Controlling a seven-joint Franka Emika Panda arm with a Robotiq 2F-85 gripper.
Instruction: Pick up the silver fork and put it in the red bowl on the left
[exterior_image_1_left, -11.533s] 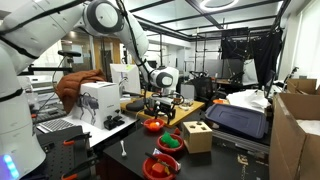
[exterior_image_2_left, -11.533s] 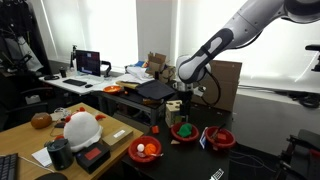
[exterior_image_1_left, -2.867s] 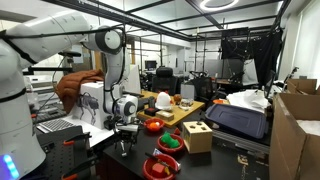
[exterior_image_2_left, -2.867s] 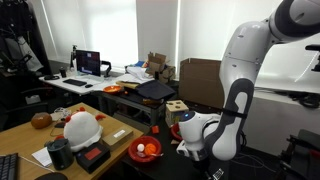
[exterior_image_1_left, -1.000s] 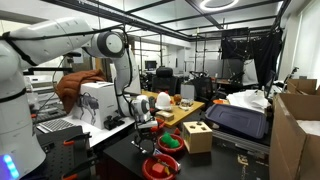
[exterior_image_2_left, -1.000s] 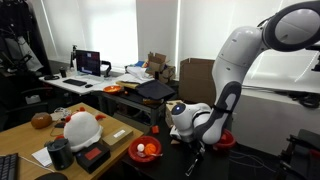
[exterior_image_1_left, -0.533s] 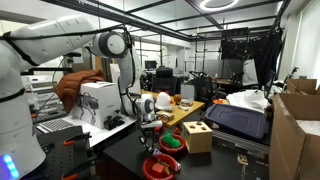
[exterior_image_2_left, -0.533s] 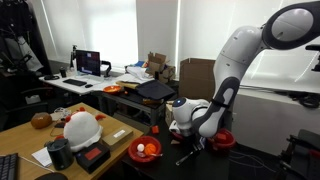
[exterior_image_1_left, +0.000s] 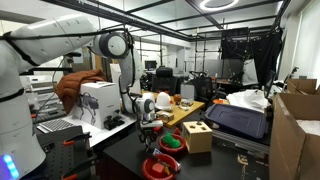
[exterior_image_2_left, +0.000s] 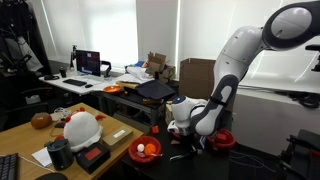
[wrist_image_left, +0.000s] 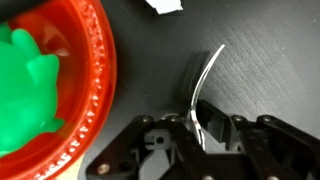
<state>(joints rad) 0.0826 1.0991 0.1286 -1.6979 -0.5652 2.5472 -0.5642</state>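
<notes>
Evidently the fingers (wrist_image_left: 186, 130) have just shut. A second ago they stood wide; now they are drawn tight on the silver fork (wrist_image_left: 207, 80), one on either side of its shaft near the lower end. The grasp step therefore appears complete, with lift and carry still outstanding.

The fork's free length runs up and away from the fingers across the dark surface (wrist_image_left: 265, 75). It lies just beside the bowl of green pieces (wrist_image_left: 100, 70) but apart from its rim. Whether it has left the surface cannot be told. In the second exterior view the fork shows as a thin silver line.

The red bowl (exterior_image_2_left: 143, 160), the destination, sits near the arm's working end, and no fork can be made out in it.

Arm (exterior_image_2_left: 235, 60) pose: elbow carried high, forearm folded down, wrist low over the surface and pointing at it. This is little altered over the last half second.

Judgement: the metal is thin and slick, so slippage on lifting is the risk.
</notes>
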